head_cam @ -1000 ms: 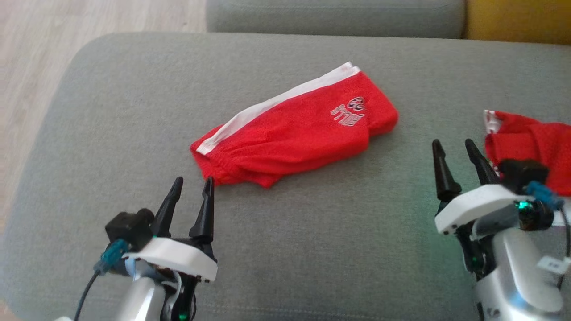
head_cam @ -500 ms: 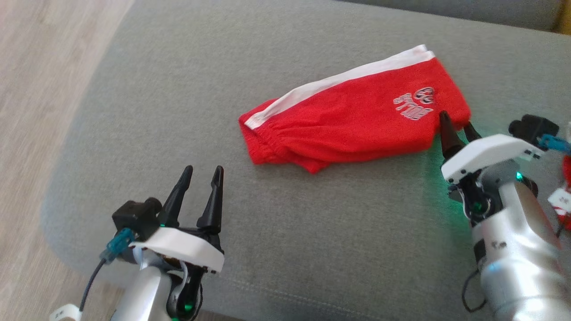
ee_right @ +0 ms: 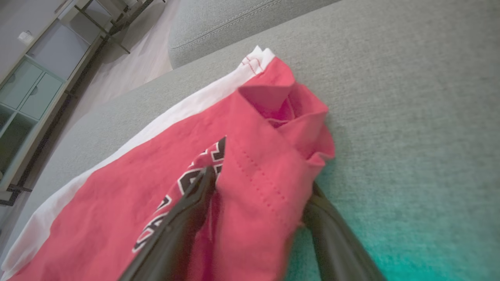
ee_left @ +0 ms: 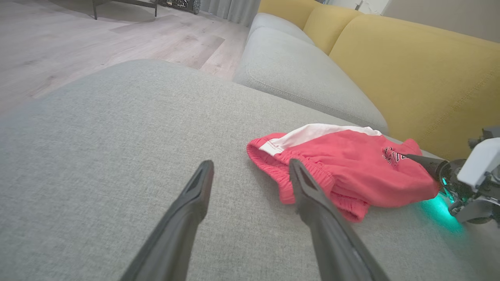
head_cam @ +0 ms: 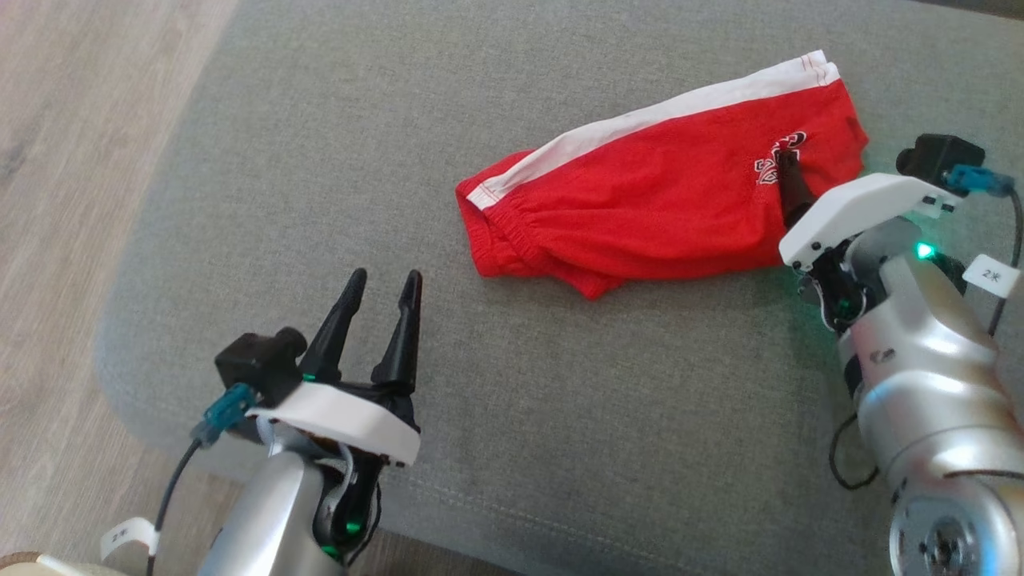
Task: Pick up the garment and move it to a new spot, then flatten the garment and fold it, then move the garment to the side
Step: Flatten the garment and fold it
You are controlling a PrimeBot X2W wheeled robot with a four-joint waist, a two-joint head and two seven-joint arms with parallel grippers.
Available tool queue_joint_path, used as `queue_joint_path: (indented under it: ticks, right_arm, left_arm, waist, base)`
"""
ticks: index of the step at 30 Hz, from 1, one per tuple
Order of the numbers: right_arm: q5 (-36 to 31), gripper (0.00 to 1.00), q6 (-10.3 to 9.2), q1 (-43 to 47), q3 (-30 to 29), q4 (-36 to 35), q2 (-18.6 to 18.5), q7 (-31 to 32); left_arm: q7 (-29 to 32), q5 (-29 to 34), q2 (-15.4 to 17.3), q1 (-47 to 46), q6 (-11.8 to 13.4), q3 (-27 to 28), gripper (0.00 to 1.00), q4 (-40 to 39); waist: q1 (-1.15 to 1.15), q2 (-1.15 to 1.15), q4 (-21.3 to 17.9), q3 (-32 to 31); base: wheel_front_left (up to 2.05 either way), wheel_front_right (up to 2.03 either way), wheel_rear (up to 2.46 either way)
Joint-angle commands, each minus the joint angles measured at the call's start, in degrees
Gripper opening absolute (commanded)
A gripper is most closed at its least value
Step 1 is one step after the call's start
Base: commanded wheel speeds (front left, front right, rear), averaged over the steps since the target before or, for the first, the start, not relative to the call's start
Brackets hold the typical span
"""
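While the left gripper (head_cam: 386,276) hangs with its two dark fingers spread over the near-left part of the grey fabric cushion (head_cam: 560,416), well apart from the cloth, the right gripper (ee_right: 261,182) has closed in on the red mesh shorts with a white side stripe (head_cam: 664,216). A second ago it stood off to the right of them with its fingers clear. Half a second ago its tips had reached the hem. Now one finger lies on top beside the printed logo (ee_right: 187,183), and the other sits low on the cushion side of a raised fold. Its jaws stand apart with that ridge of red cloth between them, not visibly pinched. The head camera has swung meanwhile, so the shorts' drift across the picture is not their own. They lie on the cushion in the same doubled, slightly rumpled shape, elastic waistband toward the left gripper. This looks like a grasp being set at the leg end, ready for a lift. Whether that carries them to a new spot or off to the side cannot be told.
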Motion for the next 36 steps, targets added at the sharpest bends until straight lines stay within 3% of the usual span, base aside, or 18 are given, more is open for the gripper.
queue_joint_path:
  ticks: [1, 4, 5, 6, 7, 19, 36]
  right_arm:
    - [-1.5, 1.0, 0.11, -2.0, 0.1, 1.0, 0.8, -1.0]
    - [-3.9, 1.0, 0.11, -3.7, -0.7, 2.9, 0.8, -1.7]
    - [-4.5, 0.74, 0.11, -4.3, -0.7, 3.3, 0.8, -1.5]
    - [-5.1, 0.2, 0.11, -4.8, -0.4, 3.6, 0.8, -1.5]
    - [-5.9, 0.0, 0.11, -5.3, -0.1, 3.8, 0.8, -1.6]
    - [-9.5, 0.0, 0.11, -6.6, 0.3, 3.5, -0.8, -5.4]
    - [-4.3, 0.0, 0.11, 5.1, 0.7, -4.5, -0.3, -8.8]
  left_arm:
    - [-0.7, -0.4, 0.3, -2.3, 0.4, 1.2, 1.0, -2.0]
    - [-0.7, -0.5, 0.3, -2.6, 0.4, 1.0, 1.0, -2.0]
    - [-0.7, -0.5, 0.3, -2.7, 0.4, 1.0, 1.0, -2.0]
    - [-0.7, -0.5, 0.3, -2.8, 0.4, 1.0, 1.0, -2.0]
    - [-0.7, -0.6, 0.3, -2.9, 0.4, 1.0, 1.0, -2.0]
    - [-0.7, -1.0, 0.3, -2.3, 0.5, 1.4, 1.0, -1.6]
    - [-0.7, -0.1, 0.3, 0.4, 0.9, 1.4, 1.0, -1.0]
  waist:
    - [0.0, 0.0, -0.2, 0.3]
    - [0.0, 0.0, -0.6, 0.7]
    - [0.0, 0.0, -0.7, 0.9]
    - [0.0, 0.0, -0.8, 1.0]
    - [0.0, 0.0, -1.0, 1.2]
    - [0.0, 0.0, -3.6, -0.7]
    - [0.0, 0.0, -11.5, -6.9]
  base:
    - [0.0, 0.0, 0.0]
    - [0.0, 0.0, 0.0]
    - [0.0, 0.0, 0.0]
    - [0.0, 0.0, 0.0]
    - [0.0, 0.0, 0.0]
    - [0.0, 0.0, 0.0]
    - [0.0, 0.0, 0.0]
